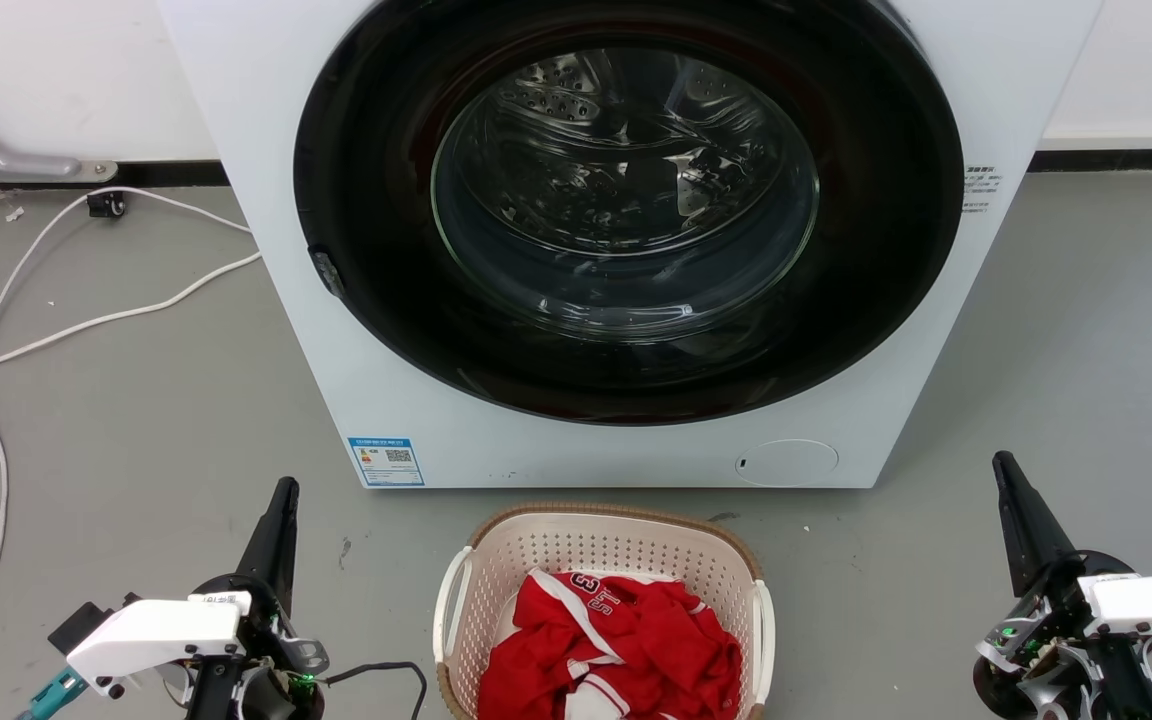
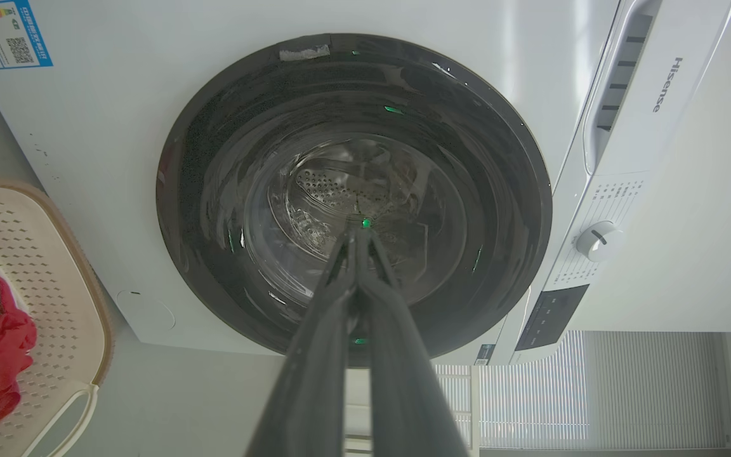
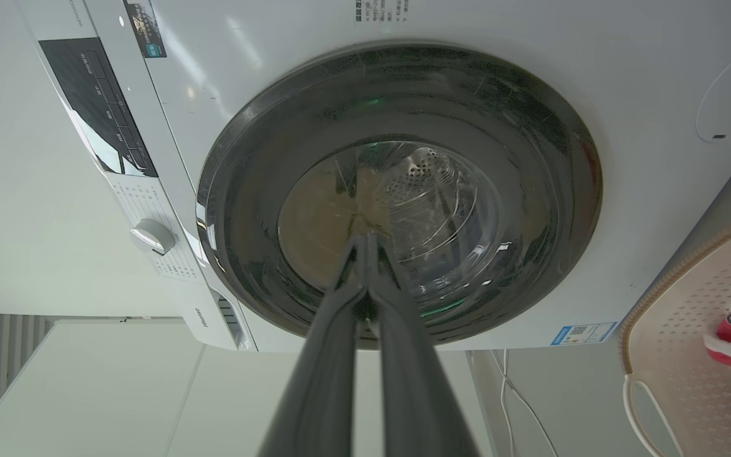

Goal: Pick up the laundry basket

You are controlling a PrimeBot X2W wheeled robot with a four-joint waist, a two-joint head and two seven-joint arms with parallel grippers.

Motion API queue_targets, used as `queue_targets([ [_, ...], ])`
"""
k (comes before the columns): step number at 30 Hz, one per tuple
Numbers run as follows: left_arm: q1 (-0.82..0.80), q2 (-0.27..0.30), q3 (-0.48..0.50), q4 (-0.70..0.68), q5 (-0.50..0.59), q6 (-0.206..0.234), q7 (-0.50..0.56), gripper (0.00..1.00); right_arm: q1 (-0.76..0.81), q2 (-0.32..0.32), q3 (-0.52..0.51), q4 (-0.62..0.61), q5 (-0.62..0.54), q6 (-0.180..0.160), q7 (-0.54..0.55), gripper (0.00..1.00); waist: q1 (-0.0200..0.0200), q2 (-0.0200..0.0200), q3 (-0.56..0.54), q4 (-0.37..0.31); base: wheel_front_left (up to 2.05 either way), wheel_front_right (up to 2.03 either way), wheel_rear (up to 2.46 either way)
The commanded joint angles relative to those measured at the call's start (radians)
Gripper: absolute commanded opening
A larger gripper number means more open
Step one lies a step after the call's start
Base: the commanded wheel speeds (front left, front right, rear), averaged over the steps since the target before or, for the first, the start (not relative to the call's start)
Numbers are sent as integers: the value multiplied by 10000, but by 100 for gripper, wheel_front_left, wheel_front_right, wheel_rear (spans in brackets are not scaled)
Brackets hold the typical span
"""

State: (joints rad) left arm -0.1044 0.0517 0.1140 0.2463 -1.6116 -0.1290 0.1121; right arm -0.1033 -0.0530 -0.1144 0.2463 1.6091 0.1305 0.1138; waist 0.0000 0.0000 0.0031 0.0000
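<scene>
One big washer (image 1: 576, 250) stands just behind the laundry basket (image 1: 596, 545) on the floor (image 1: 136, 400). To lift it well, the left gripper (image 1: 284, 490) and right gripper (image 1: 1003, 465), off to each side of the basket with fingers pressed together, should open and grab both handles (image 1: 451, 600) evenly. Inside lies a red shirt (image 1: 626, 640).
</scene>
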Motion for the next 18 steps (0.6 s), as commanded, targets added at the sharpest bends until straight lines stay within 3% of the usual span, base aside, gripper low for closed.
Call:
queue_targets([
  [1, -105, -11, 31, 12, 61, -33, 37, 0, -130, 38, -11, 15, -15, 4, 14, 0, 0, 0, 0, 0, 0, 0, 0],
  [8, -105, -11, 32, 12, 62, -33, 38, 0, -130, 38, -12, 15, -16, 4, 15, 0, 0, 0, 0, 0, 0, 0, 0],
  [9, -2, -2, -5, 3, 0, 2, -2, 100, 1, 0, 0, 3, -1, 0, -3, 100, 0, 0, 0, 0, 0, 0, 0],
  [18, -168, -17, -665, 118, 165, 6, -447, 100, 168, -15, 155, -11, -209, 2, -412, 100, 0, 0, 23, 7, 0, 0, 0],
])
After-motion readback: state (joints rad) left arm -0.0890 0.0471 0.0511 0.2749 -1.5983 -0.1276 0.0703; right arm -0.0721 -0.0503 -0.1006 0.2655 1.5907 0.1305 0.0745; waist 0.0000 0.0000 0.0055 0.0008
